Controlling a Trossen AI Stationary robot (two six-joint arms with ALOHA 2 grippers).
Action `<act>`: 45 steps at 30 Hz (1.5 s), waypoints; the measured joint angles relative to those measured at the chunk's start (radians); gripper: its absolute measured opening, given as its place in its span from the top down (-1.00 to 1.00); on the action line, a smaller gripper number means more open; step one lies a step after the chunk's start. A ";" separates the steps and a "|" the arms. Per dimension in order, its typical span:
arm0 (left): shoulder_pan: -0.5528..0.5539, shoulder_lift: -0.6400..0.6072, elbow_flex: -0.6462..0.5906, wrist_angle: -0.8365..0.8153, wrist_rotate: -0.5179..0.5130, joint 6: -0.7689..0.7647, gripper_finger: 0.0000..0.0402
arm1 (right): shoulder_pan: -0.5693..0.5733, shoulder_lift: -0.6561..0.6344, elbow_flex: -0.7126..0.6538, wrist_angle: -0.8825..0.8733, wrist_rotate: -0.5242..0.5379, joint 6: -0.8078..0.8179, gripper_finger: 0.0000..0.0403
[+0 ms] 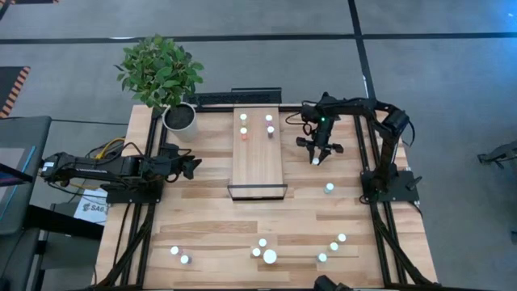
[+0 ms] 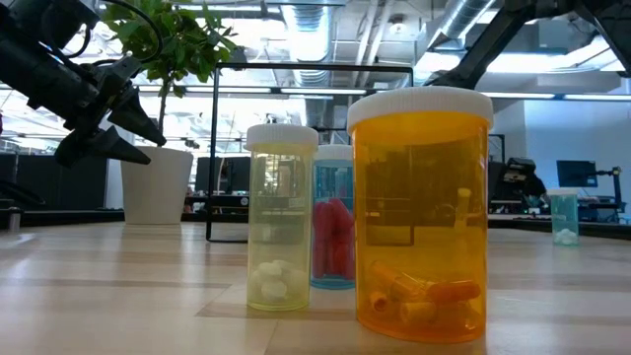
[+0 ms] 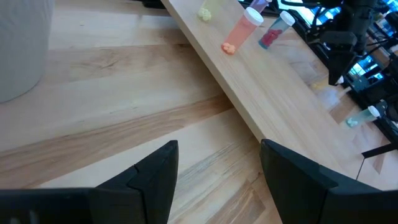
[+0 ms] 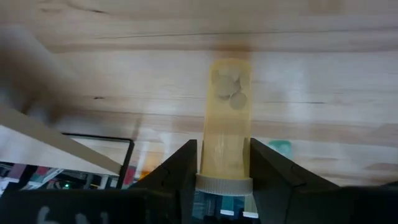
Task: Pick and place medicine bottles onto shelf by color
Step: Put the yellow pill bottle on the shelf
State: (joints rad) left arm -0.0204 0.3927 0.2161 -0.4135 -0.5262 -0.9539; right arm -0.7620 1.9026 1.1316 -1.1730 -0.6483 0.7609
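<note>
A wooden worktop is seen from above, with a narrow light-wood shelf lying down its middle and a dark robot arm on each side.

The right hand hangs over the worktop just beside the shelf's right edge. Its wrist camera shows its two dark fingers clamped on a pale yellow bottle, gripped near the white cap, with round white tablets visible through the body. The left hand waits to the left of the shelf, near a white plant pot, with its fingers apart and nothing between them.

Four small bottles already stand at the shelf's far end, including an orange bottle and a red-filled bottle seen close up from the left wrist. More bottles are scattered along the near edge of the worktop, and one teal bottle stands alone to the right of the shelf. From the worktop-level camera, a large orange bottle stands closest (it is clearly the biggest).

The step in hand appears to be carrying the yellow bottle to the shelf. To do it well, the right hand should hold the bottle steady, bring it beside the matching colour, clear the bottles already standing there, lower it until the base rests flat, and only then let go.

A white sheet by the left arm's base carries dark lettering that begins "SA"; the rest cannot be read. No bottle label is legible.
</note>
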 joint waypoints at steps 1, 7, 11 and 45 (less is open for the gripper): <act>0.000 0.000 0.000 0.000 0.000 0.000 -0.06 | 0.000 0.000 0.000 0.003 0.000 0.000 0.25; 0.000 0.000 0.000 0.000 0.000 0.000 -0.06 | 0.000 0.000 0.000 0.007 0.011 0.002 0.17; 0.000 0.000 0.000 0.000 0.000 0.000 -0.06 | -0.005 0.000 0.000 0.008 0.019 0.002 0.07; 0.000 0.000 0.000 0.000 0.000 0.000 -0.06 | 0.124 -0.230 0.001 0.059 0.364 0.185 -0.24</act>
State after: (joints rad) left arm -0.0204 0.3925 0.2161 -0.4135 -0.5262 -0.9539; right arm -0.6379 1.6730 1.1328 -1.1139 -0.2846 0.9463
